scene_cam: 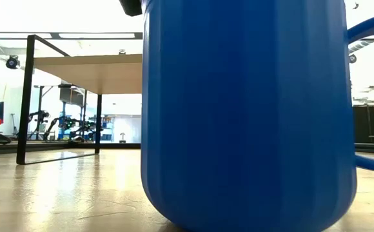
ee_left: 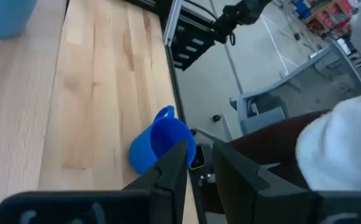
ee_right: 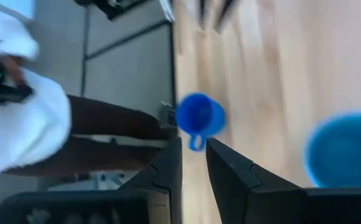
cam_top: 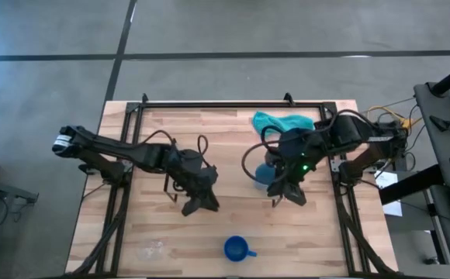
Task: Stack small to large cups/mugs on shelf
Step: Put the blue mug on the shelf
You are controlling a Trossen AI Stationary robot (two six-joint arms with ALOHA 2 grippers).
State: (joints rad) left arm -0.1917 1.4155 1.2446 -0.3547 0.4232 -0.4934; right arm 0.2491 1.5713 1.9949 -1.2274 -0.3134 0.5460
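Looking down on two dark arms over a wooden counter (cam_top: 209, 128), apparently beginning the stacking, with the light blue cup already resting on the shelf (scene_cam: 87, 67). Showing that shelf most clearly in the low view, as a light-wood board on thin black legs.

Hovering mid-counter with the left claw (cam_top: 198, 203) narrowly parted and gripping nothing. Hanging just beside the light blue cup (cam_top: 264, 173) with the right claw (cam_top: 287, 191), likewise narrowly parted and empty. Standing upright and alone near the front edge, well apart from both claws: the dark blue mug (cam_top: 238, 249). Not making out the clear glass mug with any confidence.

Likely calling next for widening the left claw, lowering it around the dark blue mug, then carrying it to the shelf.

Lying crumpled at the back, close to the right arm: a teal cloth (cam_top: 285, 122). Bordering the counter: a black metal frame (cam_top: 225, 103). Glimpsing, in both wrist views, a person in a white top (ee_right: 25, 112) just beyond the front edge.
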